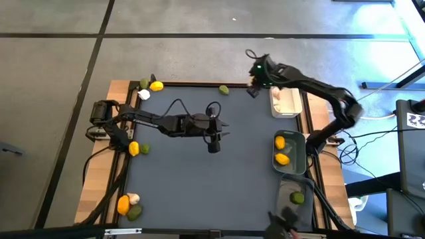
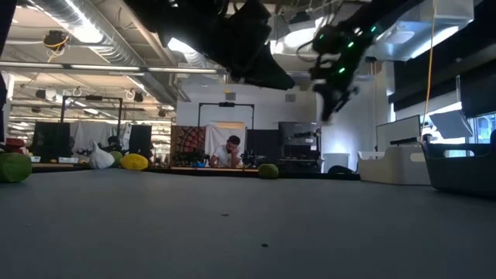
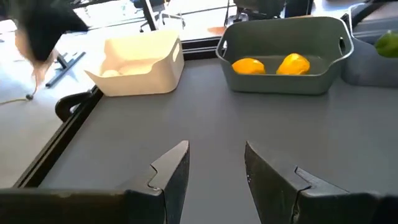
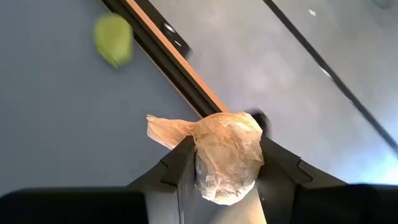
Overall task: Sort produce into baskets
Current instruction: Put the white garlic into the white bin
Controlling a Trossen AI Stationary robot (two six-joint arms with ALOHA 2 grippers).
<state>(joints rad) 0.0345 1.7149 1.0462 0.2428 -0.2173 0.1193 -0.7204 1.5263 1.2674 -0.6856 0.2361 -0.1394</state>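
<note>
My right gripper is shut on a pale papery garlic bulb, high above the table's far right corner, just left of the white basket. A lime lies on the mat below it, by the far edge. My left gripper hangs open over the middle of the dark mat, with nothing between its fingers, facing the white basket and the grey-green basket. That basket holds two lemons. The translucent grey basket holds a lime. My right gripper pinches the garlic bulb's two opposite sides between its two fingers, which slant downward. A loose papery flap sticks out to one side. The bulb is lifted clear, high above the table's far edge.
Loose produce lies along the mat's left side: a lime, a lemon and a garlic bulb at the far left, a lemon with a lime at mid left, and a lemon, a garlic bulb and a lime at the near left. The three baskets line the right edge.
</note>
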